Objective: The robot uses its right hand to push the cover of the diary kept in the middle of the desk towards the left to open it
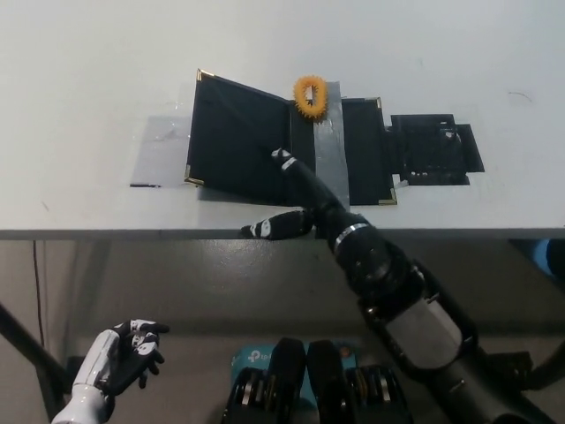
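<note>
The black diary lies in the middle of the white desk, with gold corner caps. Its left cover panel looks tilted, the outer edge raised off the desk. My black right hand reaches in from the near desk edge. It is open, with outstretched fingertips above the cover's lower right part and the thumb pointing left along the desk edge. My white left hand rests nearly closed below the desk at the lower left, holding nothing.
An orange spiky ring sits at the diary's top by the spine. A grey tape strip runs down the diary. A black flap lies to the right. A clear sheet lies left of the diary.
</note>
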You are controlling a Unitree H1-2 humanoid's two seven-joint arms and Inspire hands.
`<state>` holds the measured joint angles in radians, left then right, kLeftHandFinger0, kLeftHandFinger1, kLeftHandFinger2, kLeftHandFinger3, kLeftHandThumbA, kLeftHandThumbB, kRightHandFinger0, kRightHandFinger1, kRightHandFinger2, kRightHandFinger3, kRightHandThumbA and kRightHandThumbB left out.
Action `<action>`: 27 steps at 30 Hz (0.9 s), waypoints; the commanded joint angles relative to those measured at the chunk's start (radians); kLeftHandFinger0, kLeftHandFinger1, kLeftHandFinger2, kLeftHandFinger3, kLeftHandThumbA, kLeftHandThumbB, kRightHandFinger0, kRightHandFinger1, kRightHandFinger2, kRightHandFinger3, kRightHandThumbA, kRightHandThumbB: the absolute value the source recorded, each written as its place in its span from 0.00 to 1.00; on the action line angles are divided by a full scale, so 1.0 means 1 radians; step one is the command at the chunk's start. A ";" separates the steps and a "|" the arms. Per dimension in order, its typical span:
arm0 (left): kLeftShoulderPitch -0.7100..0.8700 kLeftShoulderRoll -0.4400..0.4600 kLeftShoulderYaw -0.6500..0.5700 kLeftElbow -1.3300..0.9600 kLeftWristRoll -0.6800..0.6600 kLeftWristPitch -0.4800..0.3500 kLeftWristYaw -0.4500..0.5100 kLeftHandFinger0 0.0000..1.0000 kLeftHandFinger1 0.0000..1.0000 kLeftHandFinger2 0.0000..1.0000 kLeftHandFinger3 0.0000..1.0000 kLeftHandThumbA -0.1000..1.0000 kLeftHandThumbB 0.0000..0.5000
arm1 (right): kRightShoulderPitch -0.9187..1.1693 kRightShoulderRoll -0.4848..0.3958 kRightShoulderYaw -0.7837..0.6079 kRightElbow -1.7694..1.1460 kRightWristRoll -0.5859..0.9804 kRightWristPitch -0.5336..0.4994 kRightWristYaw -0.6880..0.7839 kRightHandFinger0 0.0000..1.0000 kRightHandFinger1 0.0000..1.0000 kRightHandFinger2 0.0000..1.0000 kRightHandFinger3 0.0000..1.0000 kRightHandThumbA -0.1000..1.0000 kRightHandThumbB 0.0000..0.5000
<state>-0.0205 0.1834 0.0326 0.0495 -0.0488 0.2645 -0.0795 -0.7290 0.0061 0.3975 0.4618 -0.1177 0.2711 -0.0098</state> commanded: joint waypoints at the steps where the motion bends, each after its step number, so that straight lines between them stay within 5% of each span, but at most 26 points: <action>1: 0.017 -0.021 0.050 -0.012 -0.031 -0.049 0.026 0.16 0.27 0.29 0.48 0.40 0.79 | -0.129 -0.008 -0.360 -0.238 1.011 0.199 -0.242 0.96 1.00 1.00 1.00 1.00 0.44; 11: 0.027 -0.020 0.046 -0.016 -0.018 -0.066 0.029 0.12 0.24 0.27 0.46 0.42 0.80 | 0.045 -0.100 -0.479 -0.494 1.204 0.199 -0.297 1.00 1.00 1.00 1.00 1.00 0.39; 21: 0.024 -0.017 0.070 -0.010 -0.044 -0.062 0.020 0.13 0.24 0.28 0.48 0.41 0.84 | 0.383 -0.117 -0.663 -0.792 0.916 0.198 -0.079 0.92 1.00 1.00 1.00 1.00 0.36; 24: 0.029 -0.016 0.074 -0.019 -0.033 -0.050 0.026 0.12 0.25 0.31 0.51 0.41 0.81 | 0.462 -0.136 -0.681 -0.802 0.870 0.128 -0.021 0.92 1.00 1.00 1.00 1.00 0.16; 27: 0.032 -0.020 0.075 -0.031 -0.027 -0.039 0.031 0.10 0.25 0.32 0.52 0.41 0.81 | 0.533 -0.145 -0.710 -0.816 0.845 0.087 0.002 0.83 0.92 0.92 1.00 1.00 0.19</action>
<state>-0.0037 0.1769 0.0654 0.0538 -0.0533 0.2643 -0.0777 -0.3164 -0.0906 -0.1030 -0.0414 0.4152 0.3616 -0.0560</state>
